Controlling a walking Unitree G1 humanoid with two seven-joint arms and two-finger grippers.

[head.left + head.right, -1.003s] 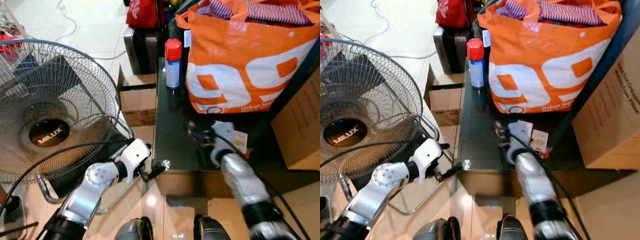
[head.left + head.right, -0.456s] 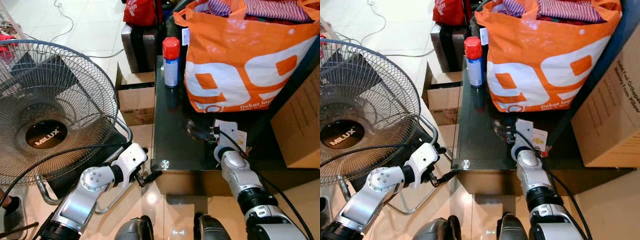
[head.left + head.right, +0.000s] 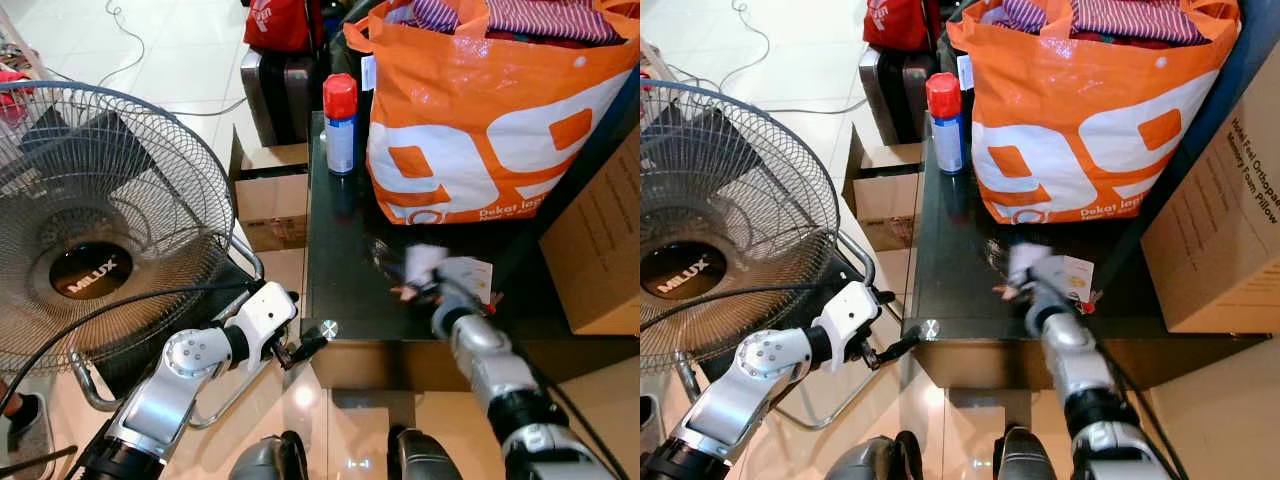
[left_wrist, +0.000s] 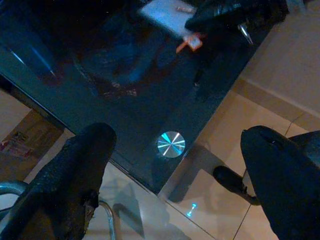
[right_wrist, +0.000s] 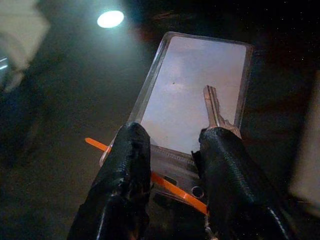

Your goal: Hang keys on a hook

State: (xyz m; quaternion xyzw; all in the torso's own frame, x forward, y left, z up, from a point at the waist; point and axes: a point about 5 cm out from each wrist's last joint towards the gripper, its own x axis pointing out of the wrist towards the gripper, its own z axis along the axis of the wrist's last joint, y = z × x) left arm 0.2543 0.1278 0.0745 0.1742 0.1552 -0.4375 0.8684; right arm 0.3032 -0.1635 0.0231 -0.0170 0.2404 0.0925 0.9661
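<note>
The keys are a silver key [image 5: 214,107] on a clear plastic tag [image 5: 195,90] with an orange strap [image 5: 172,186]. My right gripper [image 5: 175,137] is shut on the tag's end, its two black fingers on either side. In the left eye view the right gripper [image 3: 400,280] is blurred, just above the dark glass table [image 3: 340,250], in front of the orange bag. The right wrist view has the key [image 4: 245,33] hanging under it. My left gripper [image 3: 300,350] is open, holding nothing, at the table's front left corner.
A big orange shopping bag [image 3: 480,120] and a red-capped spray can [image 3: 340,125] stand at the back of the table. A white card [image 3: 478,277] lies near the right gripper. A floor fan [image 3: 100,230] stands to the left, a cardboard box [image 3: 600,250] to the right.
My right gripper has moved down a little toward the table with the keys and is now blurred. The left gripper has barely moved.
</note>
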